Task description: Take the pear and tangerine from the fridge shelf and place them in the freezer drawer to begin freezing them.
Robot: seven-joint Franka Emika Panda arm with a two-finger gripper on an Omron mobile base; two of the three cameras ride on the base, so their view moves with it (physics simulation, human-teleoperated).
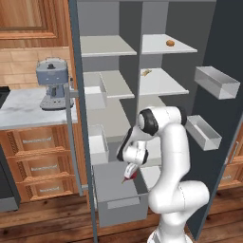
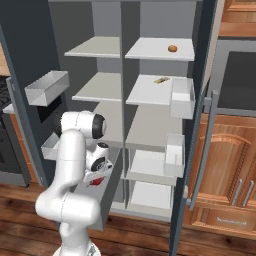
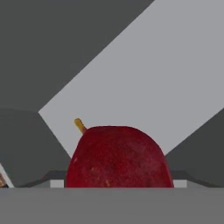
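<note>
1. The pear point(image 3: 118, 157) sits clamped in the gripper point(image 1: 129, 176), low over the open drawer point(image 1: 121, 204).
2. The step in hand looks like dropping it in; next, lower and let go.
3. The tangerine point(image 1: 170, 43) waits on the top shelf point(image 1: 182, 47), high above the drawer.

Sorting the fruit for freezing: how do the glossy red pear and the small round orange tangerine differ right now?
The glossy red pear hangs at the gripper above the grey freezer drawer; the small round orange tangerine sits on the top pale fridge shelf. The pear shows a stem; the tangerine none. Both are small.
</note>
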